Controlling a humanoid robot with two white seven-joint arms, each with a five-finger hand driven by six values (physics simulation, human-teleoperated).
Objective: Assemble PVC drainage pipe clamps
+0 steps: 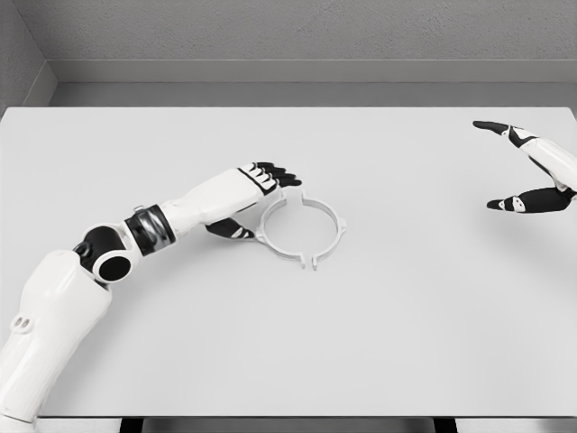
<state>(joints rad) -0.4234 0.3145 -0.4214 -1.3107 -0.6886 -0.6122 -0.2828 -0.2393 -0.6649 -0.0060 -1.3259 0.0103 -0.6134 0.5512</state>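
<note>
Plainly, left hand [257, 185]: fingers spread, at nine o'clock of clamp ring [302, 227].
Right hand [532, 171]: fingers spread, holding nothing, at three o'clock.
Risk: could have shoved ring across counter [406, 343], ungripped.

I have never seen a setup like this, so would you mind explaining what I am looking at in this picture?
This is a simulator's render, taken from a camera on a humanoid robot's head, looking down at a plain white table. The two white arms are the robot's own, each ending in a five-finger hand with dark fingers. The left hand has come in from the lower left and sits at the left edge of a white ring-shaped pipe clamp, the only loose object on the table. Fingers lie above and below the ring's rim, but I cannot tell whether they truly grip it. The clamp lies flat, with small tabs and a gap at its near side. The right hand shows at the right edge, fingers spread, holding nothing.
</note>
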